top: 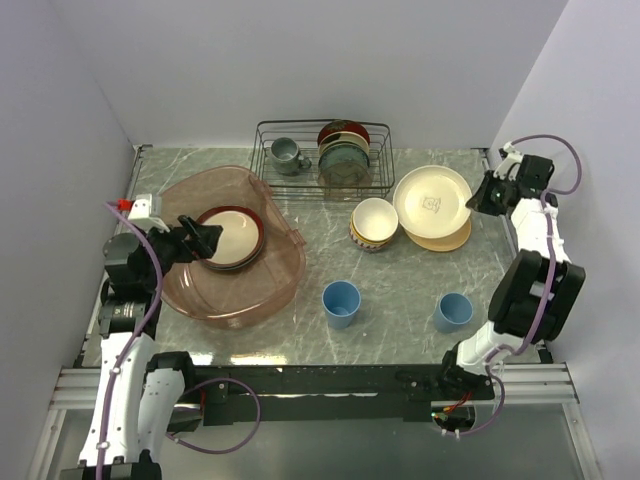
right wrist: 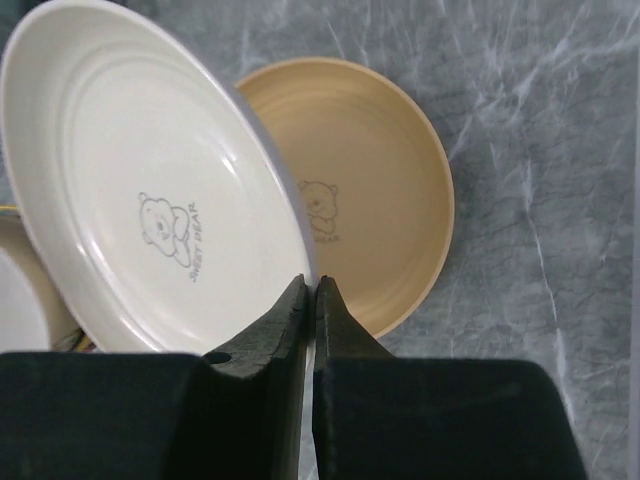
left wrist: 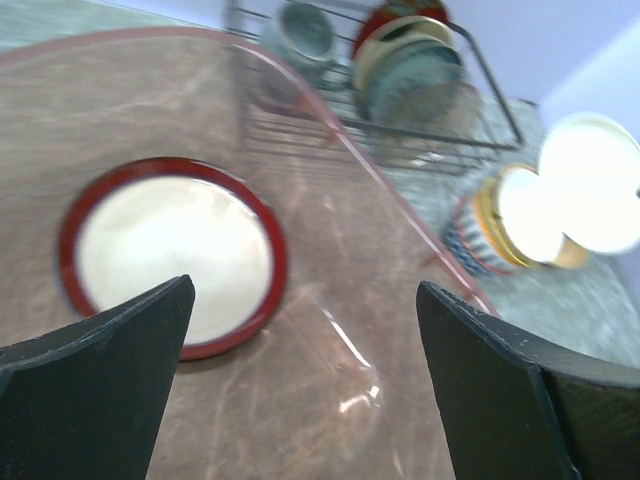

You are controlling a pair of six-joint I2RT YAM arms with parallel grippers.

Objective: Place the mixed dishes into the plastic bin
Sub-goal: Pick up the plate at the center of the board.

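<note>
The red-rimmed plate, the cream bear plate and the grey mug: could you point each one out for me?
red-rimmed plate (top: 231,236): top external view, on its cream centre.
cream bear plate (right wrist: 150,180): right wrist view, on the middle of its inner face.
grey mug (top: 286,155): top external view, on its open top.

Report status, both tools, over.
Left tool open over bin, red-rimmed plate inside. Right tool shut on cream plate, at rim. Bowls sit between it and bin.
</note>
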